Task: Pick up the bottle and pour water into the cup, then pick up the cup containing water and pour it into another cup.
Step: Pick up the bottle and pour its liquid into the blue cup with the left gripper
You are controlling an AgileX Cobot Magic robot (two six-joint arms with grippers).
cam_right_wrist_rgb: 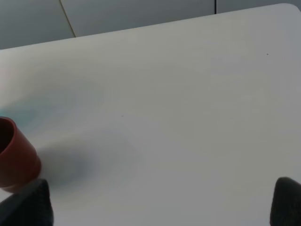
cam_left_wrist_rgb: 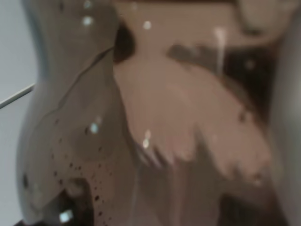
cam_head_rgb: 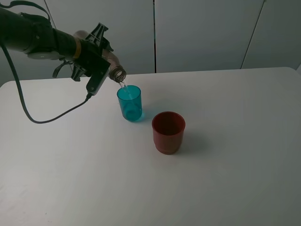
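**Exterior high view: first pour under way, bottle tipped over teal cup**

Exterior high view showed the left gripper (cam_head_rgb: 102, 54) closed tight around the body of the bottle (cam_head_rgb: 115, 69). It held the bottle above the table (cam_head_rgb: 235, 141), tilted steeply with the open neck pointing down. The mouth of the bottle sat just above the rim of the teal cup (cam_head_rgb: 130, 103), on the side facing the arm. A thin stream of water (cam_head_rgb: 122, 85) ran from the neck into that cup. How full the cup stood could not be read from this view.

The left wrist view was filled by the smoky wall of the bottle (cam_left_wrist_rgb: 155, 117), pressed close to the lens. This agreed with a firm grasp, though neither finger could be made out there.

The red cup (cam_head_rgb: 168, 132) stood upright on the table, near the teal cup but not touching it, on the side toward the camera and to its right. It looked empty.

The right wrist view showed the right gripper (cam_right_wrist_rgb: 155, 209) with its two dark fingertips (cam_right_wrist_rgb: 26, 205) spread wide and nothing between them. It hung over bare table, with the red cup (cam_right_wrist_rgb: 14, 155) at the edge of the picture.

Assessment: the step in hand was the first pour, bottle into teal cup. The second pour had not begun. The next move called for righting the bottle before the teal cup overfilled, then setting it down clear of both cups. The teal cup would then need a steady side grasp, since a light plastic tumbler carrying water could slip or slop if squeezed or swung.
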